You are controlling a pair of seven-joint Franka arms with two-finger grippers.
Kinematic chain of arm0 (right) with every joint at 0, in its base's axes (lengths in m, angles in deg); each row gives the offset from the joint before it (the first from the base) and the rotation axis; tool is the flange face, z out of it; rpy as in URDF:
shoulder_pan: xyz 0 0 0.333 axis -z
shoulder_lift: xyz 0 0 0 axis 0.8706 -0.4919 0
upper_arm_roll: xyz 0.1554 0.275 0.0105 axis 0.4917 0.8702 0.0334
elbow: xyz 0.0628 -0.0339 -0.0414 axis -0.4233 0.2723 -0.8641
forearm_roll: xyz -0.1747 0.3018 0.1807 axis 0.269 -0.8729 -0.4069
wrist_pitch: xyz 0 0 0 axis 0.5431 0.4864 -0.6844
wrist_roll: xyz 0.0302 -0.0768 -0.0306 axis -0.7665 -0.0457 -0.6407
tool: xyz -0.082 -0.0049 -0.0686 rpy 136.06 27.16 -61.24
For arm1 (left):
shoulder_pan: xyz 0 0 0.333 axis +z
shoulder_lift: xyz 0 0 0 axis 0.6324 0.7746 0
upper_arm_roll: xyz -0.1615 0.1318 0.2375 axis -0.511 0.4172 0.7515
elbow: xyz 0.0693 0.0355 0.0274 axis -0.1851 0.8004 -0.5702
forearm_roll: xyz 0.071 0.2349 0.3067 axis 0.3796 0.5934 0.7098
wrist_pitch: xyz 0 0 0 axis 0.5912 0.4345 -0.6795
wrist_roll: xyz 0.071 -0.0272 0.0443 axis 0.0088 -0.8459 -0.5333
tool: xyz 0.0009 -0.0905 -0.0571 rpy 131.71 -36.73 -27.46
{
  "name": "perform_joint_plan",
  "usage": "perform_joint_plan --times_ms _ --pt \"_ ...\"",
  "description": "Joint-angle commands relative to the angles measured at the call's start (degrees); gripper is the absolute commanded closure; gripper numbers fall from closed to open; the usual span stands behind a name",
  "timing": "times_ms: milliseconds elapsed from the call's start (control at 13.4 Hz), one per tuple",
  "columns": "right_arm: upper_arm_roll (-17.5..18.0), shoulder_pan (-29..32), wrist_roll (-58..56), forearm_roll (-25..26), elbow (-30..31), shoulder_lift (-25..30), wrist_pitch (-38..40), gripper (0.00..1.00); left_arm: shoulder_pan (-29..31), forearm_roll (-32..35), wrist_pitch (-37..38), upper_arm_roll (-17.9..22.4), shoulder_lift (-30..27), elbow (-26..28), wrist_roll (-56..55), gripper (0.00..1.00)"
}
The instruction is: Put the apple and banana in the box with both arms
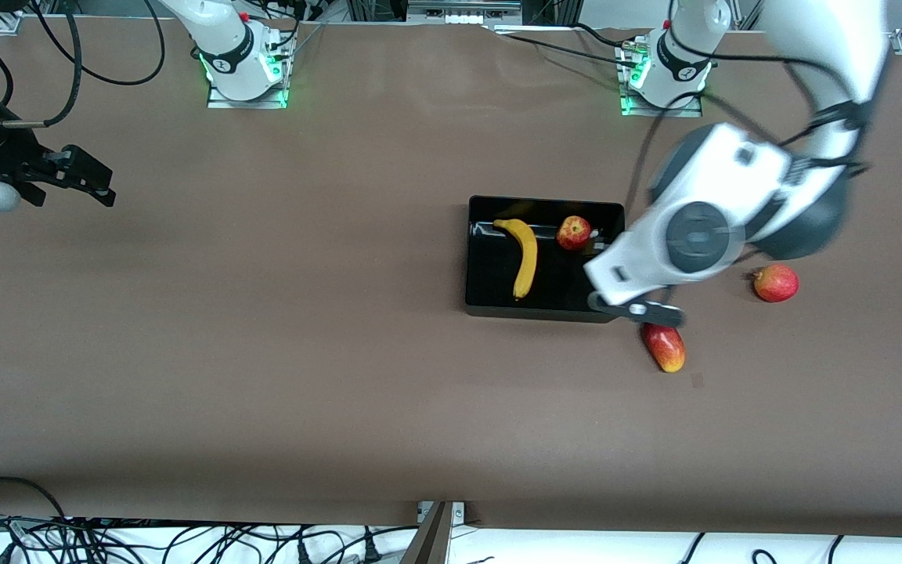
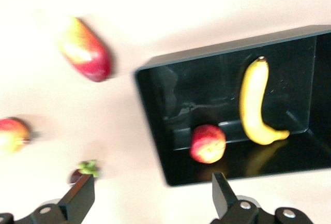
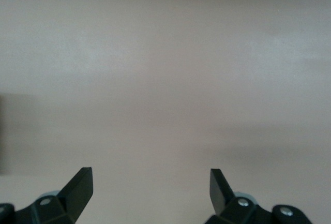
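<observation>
The black box (image 1: 490,274) lies mid-table. In it lie the yellow banana (image 1: 527,258) and, toward the left arm's end, the small red apple (image 1: 574,233). My left gripper (image 1: 639,312) hangs over the table by the box's corner nearer the front camera, open and empty. In the left wrist view the gripper (image 2: 151,180) is just outside the box (image 2: 155,125), with the apple (image 2: 208,144) and banana (image 2: 256,105) inside. My right gripper (image 1: 83,178) waits open and empty at the right arm's end of the table, over bare table in its wrist view (image 3: 150,173).
An oblong red-yellow fruit (image 1: 663,347) lies just nearer the front camera than the left gripper. A round red fruit (image 1: 776,283) lies toward the left arm's end. Both show in the left wrist view (image 2: 85,53) (image 2: 11,133), with a small dark red, green-topped thing (image 2: 85,170).
</observation>
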Motion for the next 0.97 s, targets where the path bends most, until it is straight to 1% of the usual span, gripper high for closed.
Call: perform_joint_plan --times_ms 0,224,299,373,448,523,598,672,822,896 --pt "0.59 0.48 -0.62 0.68 -0.9 -0.2 0.68 0.0 4.42 0.0 3.12 -0.21 -6.05 -0.8 7.62 0.0" --pt "0.59 0.48 -0.62 0.68 -0.9 -0.2 0.68 0.0 10.21 -0.44 5.59 0.05 -10.9 -0.8 10.79 0.0" --pt "0.59 0.48 -0.54 0.68 -0.9 -0.2 0.68 0.0 9.88 -3.31 4.98 3.1 -13.87 0.15 13.07 0.0" --pt "0.59 0.48 -0.62 0.68 -0.9 -0.2 0.68 0.0 7.53 -6.21 4.63 9.31 -15.72 0.43 14.57 0.0" --pt "0.59 0.48 -0.62 0.68 -0.9 -0.2 0.68 0.0 2.89 -8.68 3.84 16.42 -16.79 0.43 15.11 0.0" --pt "0.59 0.48 -0.62 0.68 -0.9 -0.2 0.68 0.0 -0.55 -10.79 2.88 22.93 -18.28 1.39 15.03 0.0" --pt "0.59 0.48 -0.62 0.68 -0.9 -0.2 0.68 0.0 -3.19 -12.2 0.0 27.09 -20.55 4.79 14.59 0.0" --pt "0.59 0.48 -0.54 0.68 -0.9 -0.2 0.68 0.0 -4.09 -12.83 -4.04 28.87 -24.23 10.3 13.98 0.0" --pt "0.59 0.48 -0.62 0.68 -0.9 -0.2 0.68 0.0 -5.58 -14.23 -8.54 30.63 -31.18 20.33 11.0 0.0" --pt "0.59 0.48 -0.62 0.68 -0.9 -0.2 0.68 0.0 -6.9 -14.33 -8.73 31.34 -33.04 22.64 8.98 0.0"
